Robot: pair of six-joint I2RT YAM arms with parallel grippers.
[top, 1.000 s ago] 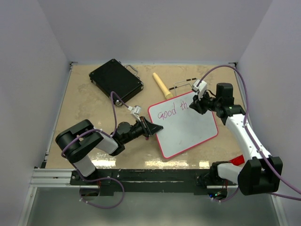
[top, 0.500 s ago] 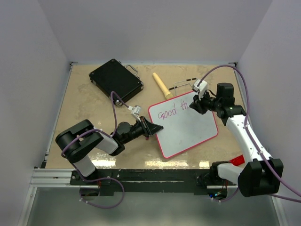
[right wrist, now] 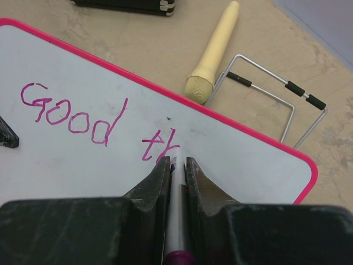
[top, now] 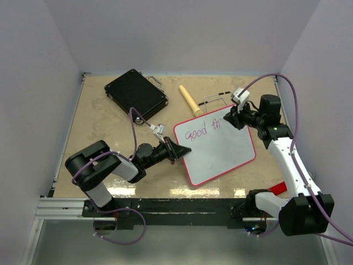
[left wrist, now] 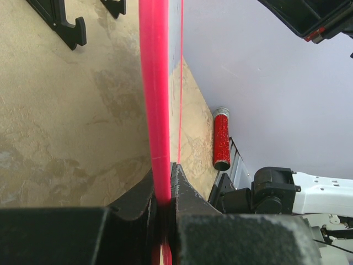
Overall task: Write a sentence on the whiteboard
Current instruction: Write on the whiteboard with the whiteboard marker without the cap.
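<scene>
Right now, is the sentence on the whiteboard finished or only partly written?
Partly written. The sentence reads only "Good th" on the whiteboard, and the right gripper holds the marker right after it.

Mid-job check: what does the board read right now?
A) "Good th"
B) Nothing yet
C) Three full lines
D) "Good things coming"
A: the writing on the board reads only "Good th", ending where the right gripper holds the marker.
</scene>
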